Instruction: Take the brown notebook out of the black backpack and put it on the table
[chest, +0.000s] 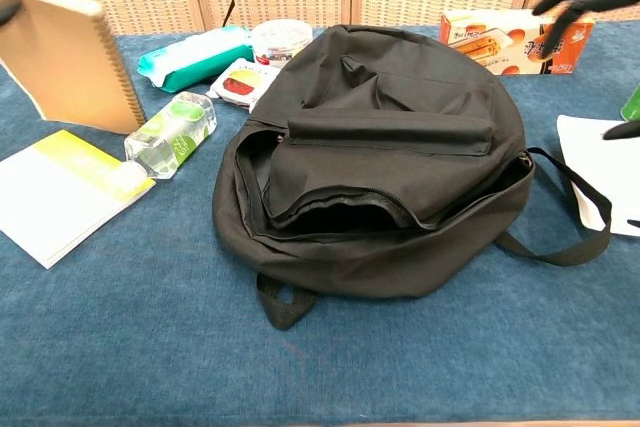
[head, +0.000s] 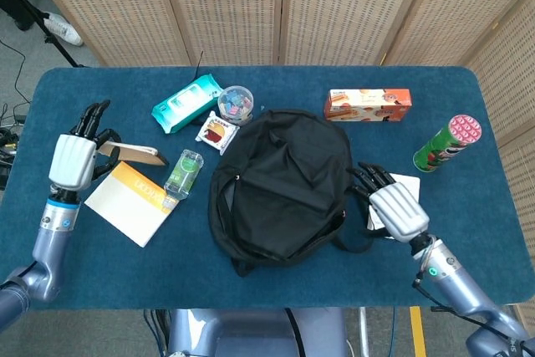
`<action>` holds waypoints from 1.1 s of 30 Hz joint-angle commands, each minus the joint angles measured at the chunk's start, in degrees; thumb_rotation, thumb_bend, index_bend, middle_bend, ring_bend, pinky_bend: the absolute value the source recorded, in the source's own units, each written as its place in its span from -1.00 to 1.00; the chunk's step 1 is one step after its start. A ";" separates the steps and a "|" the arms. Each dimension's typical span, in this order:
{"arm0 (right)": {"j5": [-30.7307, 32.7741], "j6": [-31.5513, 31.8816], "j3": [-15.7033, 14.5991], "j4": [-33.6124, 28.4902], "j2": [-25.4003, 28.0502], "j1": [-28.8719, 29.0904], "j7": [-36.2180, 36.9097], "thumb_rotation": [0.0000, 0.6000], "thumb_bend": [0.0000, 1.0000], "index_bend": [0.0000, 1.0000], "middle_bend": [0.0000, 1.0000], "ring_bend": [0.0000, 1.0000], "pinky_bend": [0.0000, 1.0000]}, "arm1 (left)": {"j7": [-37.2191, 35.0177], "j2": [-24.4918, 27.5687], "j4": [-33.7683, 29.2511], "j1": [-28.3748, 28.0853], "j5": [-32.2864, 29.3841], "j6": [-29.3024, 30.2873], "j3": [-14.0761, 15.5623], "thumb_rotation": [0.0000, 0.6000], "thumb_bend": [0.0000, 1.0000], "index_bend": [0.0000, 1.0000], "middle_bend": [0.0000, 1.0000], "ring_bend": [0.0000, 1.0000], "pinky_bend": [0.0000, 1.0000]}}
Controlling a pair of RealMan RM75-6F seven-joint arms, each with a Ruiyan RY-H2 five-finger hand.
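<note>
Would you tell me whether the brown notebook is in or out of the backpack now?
Out: the left hand holds the brown notebook left of the black backpack, above the table.

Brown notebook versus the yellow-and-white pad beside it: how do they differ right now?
The brown notebook stands tilted on edge in the left hand; the pad lies flat on the table, untouched. The notebook's cover is plain brown with a spiral binding; the pad is white with a yellow band and no spiral showing. Both sit at the table's left, outside the backpack.
</note>
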 commanded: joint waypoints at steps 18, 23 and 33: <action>-6.38 15.36 -4.91 4.01 3.72 -11.50 3.09 1.00 -1.00 -0.39 -0.82 -1.00 -0.83 | 4.21 22.49 -42.73 14.82 0.64 1.97 9.12 1.00 -1.00 -1.00 -1.00 -1.00 -0.96; -4.80 19.16 -4.25 2.28 3.25 -15.15 -0.59 1.00 -1.00 -0.44 -0.86 -1.00 -0.83 | 1.88 25.85 -45.82 18.50 1.30 4.37 10.79 1.00 -1.00 -1.00 -1.00 -1.00 -1.00; -0.20 23.26 -3.53 1.75 1.89 -21.19 -0.01 1.00 -1.00 -0.61 -1.00 -1.00 -0.84 | 4.67 28.28 -48.19 24.74 3.95 10.70 12.51 1.00 -1.00 -1.00 -1.00 -1.00 -1.00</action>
